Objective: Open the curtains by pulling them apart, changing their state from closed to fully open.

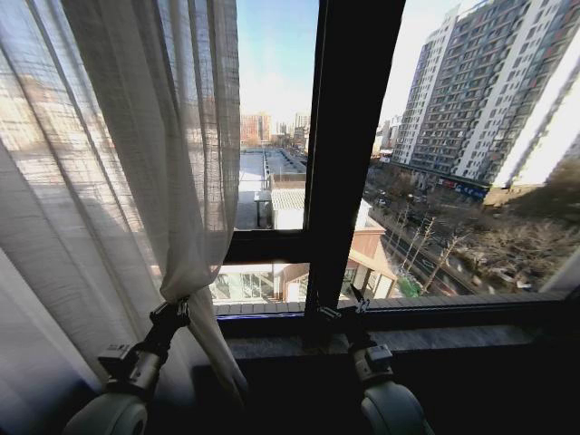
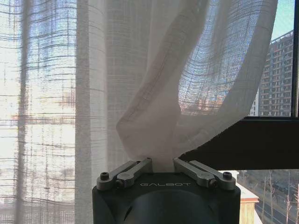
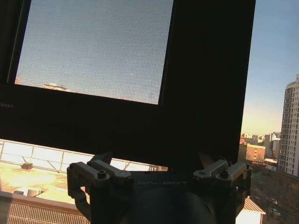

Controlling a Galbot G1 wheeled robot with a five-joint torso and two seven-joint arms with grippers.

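At left pincer (image 1: 172,313): curtains (image 1: 118,154) bunched (sheer cream, pleated), pinched.

A dark window frame (image 1: 349,136) stands upright at the middle of the head view, with a crossbar (image 1: 267,246) running left from it and a sill (image 1: 453,313) along the bottom. Through the glass, a tall apartment block (image 1: 494,91) rises at the right, above a street (image 1: 408,249) lined with bare trees (image 1: 507,249). Low rooftops (image 1: 272,186) stretch away under a pale blue sky (image 1: 276,45).
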